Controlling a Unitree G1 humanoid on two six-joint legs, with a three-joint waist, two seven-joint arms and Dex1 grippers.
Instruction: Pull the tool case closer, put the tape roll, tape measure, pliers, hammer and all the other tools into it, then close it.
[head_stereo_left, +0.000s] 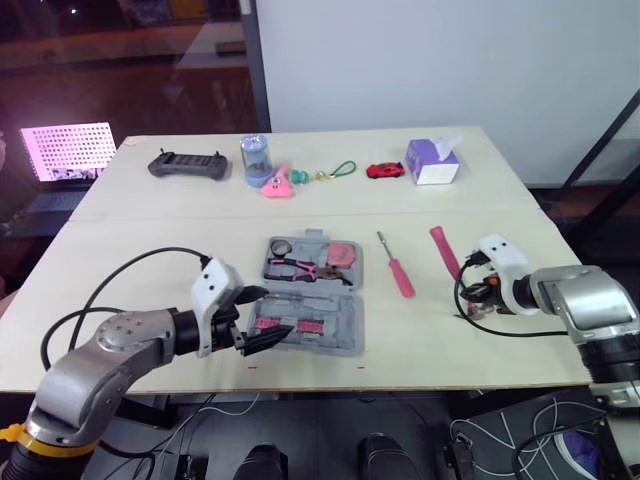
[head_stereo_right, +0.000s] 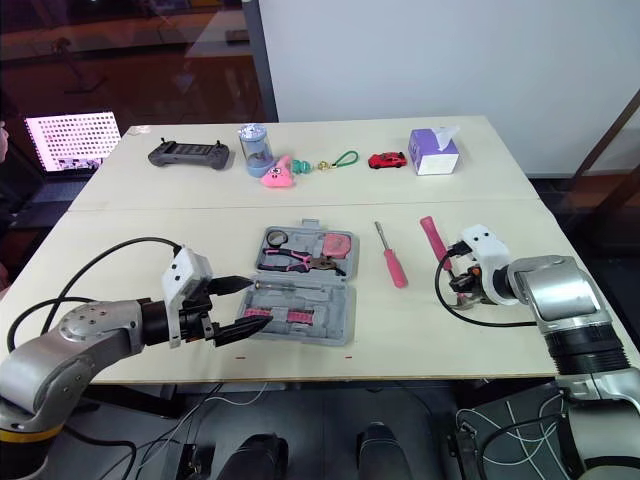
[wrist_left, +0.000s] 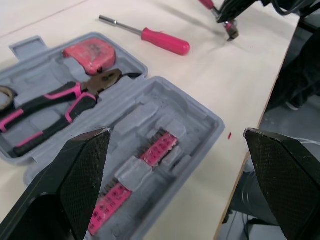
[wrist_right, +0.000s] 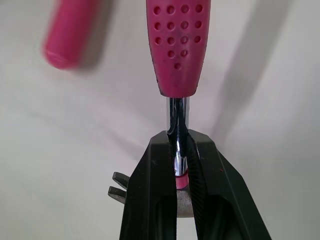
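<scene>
Fingers (wrist_left: 75, 180) of L gripper (head_stereo_left: 262, 314) spread wide, by near-left corner of open tool case (head_stereo_left: 345, 330). R gripper (wrist_right: 178, 150) pinches hammer (head_stereo_left: 444, 250) a little above table (head_stereo_left: 420, 335), right of case, at thin metal neck. Prob. head-heavy, hard, slippery; grip close to head.

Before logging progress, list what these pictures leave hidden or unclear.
- Hammer head: behind the right pincer in the eye views, mostly behind its fingers in the right wrist view.
- Tool case, near left corner: covered by the left pincer, eye views.
- Pink shape beside the hammer handle, right wrist view: blurred.
</scene>
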